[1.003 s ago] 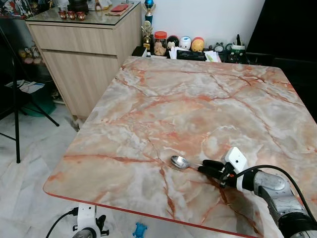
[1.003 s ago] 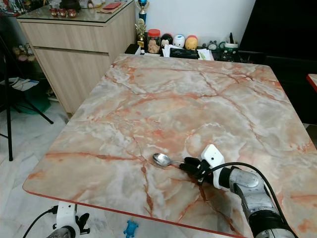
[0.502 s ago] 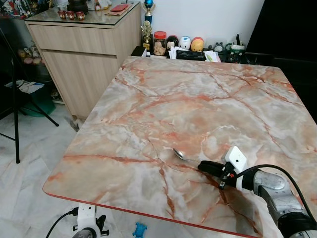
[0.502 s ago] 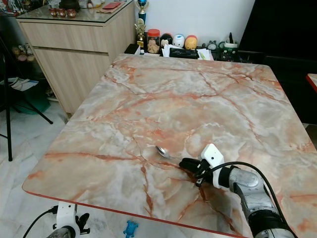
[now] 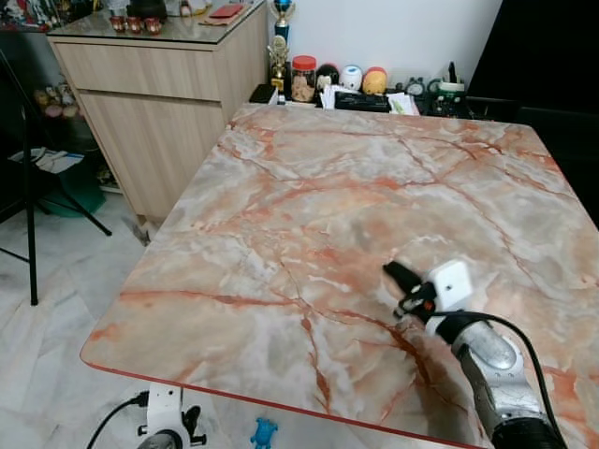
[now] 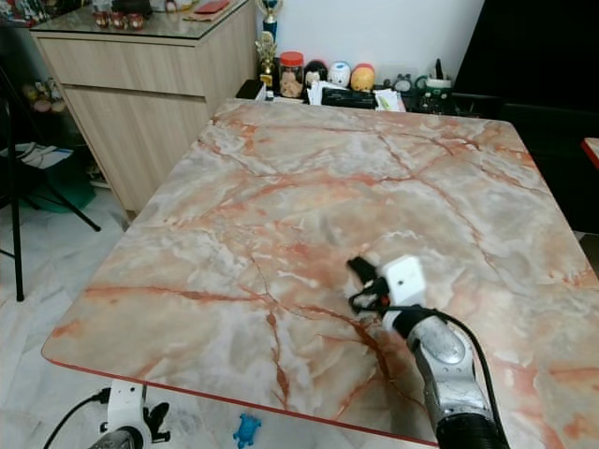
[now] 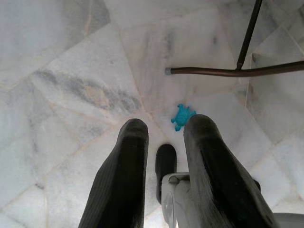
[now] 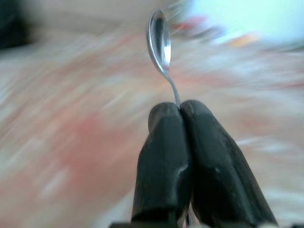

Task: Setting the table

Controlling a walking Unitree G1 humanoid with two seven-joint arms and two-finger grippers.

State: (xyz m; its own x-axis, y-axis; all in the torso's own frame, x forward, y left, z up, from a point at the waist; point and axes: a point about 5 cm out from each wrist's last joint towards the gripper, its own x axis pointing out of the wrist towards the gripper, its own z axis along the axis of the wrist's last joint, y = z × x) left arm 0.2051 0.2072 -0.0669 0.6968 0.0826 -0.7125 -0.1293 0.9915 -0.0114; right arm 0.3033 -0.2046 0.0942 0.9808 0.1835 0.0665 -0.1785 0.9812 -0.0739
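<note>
In the right wrist view a small silver spoon (image 8: 159, 38) is pinched by its handle between the black fingers of my right gripper (image 8: 179, 107), its bowl sticking out past the tips; the background there is motion-blurred. From the head, the right gripper (image 5: 388, 271) hovers over the near right part of the pink marble table (image 5: 374, 168), pointing toward the far side. The spoon itself is only a faint blur there. My left gripper (image 7: 164, 126) hangs open over the floor beside the table's near edge.
A wooden cabinet (image 5: 159, 103) stands to the left of the table. Jars and figurines (image 5: 346, 82) line the far edge. A black stand (image 5: 33, 187) is at far left. A blue toy (image 5: 264, 433) and a thin metal leg (image 7: 228, 72) are on the marble floor.
My right gripper has lifted the spoon off the table and swung up and toward the far side. The spoon's bowl no longer rests on the marble.
</note>
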